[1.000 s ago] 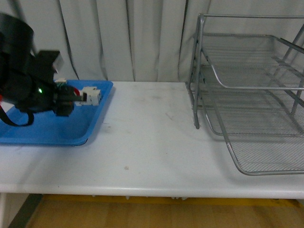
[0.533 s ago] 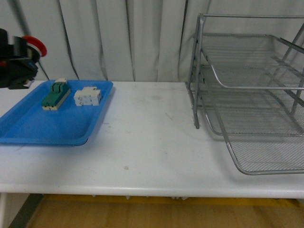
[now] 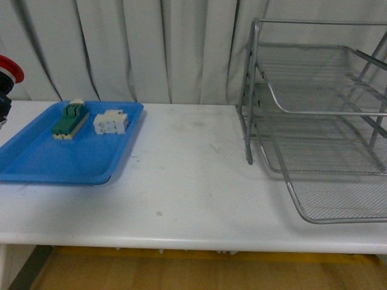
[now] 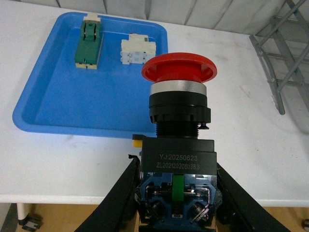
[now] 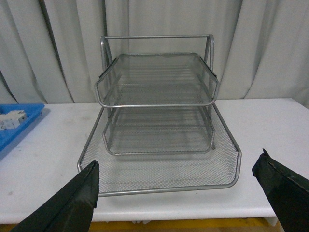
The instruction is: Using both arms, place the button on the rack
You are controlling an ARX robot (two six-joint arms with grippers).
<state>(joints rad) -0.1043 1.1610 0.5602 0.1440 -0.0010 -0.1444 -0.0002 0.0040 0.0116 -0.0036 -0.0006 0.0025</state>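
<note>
Button [image 4: 177, 125], red mushroom cap, black body, clamped by left tool [image 4: 176, 203]

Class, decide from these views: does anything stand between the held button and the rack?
Nothing visible does. The button is held up at the left; only the low blue tray and bare table lie before the rack.

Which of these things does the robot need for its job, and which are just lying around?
For the job: button, held in the left gripper; rack; right gripper, open.

Just lying about: blue tray, with the green switch block and white block in it.
</note>
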